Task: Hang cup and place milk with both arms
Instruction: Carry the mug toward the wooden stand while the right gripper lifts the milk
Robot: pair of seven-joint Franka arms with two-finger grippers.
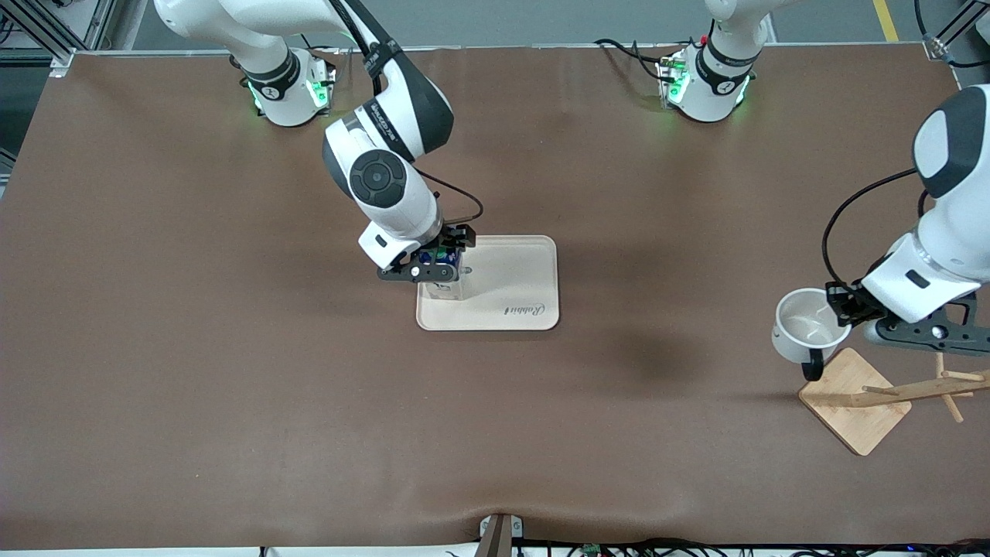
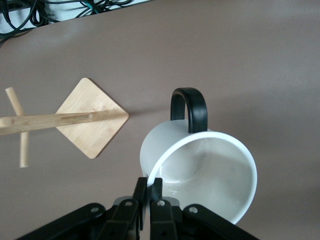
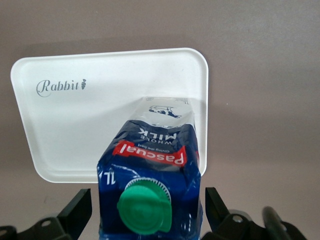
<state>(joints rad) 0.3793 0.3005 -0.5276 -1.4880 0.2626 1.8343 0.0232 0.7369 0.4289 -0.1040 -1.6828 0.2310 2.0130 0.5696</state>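
The milk (image 1: 445, 289), a dark blue carton (image 3: 150, 160) with a green cap (image 3: 145, 207), stands upright on the cream tray (image 1: 518, 271), at the tray's edge toward the right arm's end. My right gripper (image 1: 437, 261) straddles the carton's top, open, with a gap on each side (image 3: 147, 200). The white cup (image 1: 808, 325) hangs tilted in the air beside the wooden rack's base (image 1: 855, 398), its black handle (image 2: 190, 107) pointing toward the base. My left gripper (image 1: 839, 305) is shut on the cup's rim (image 2: 148, 187), one finger inside and one outside the cup (image 2: 200, 175).
The rack's post with its pegs (image 1: 913, 391) rises from the square base (image 2: 92, 117) at the left arm's end of the table. The tray (image 3: 100, 120) carries the printed word "Rabbit". Brown tabletop surrounds both. Cables lie along the table's front edge.
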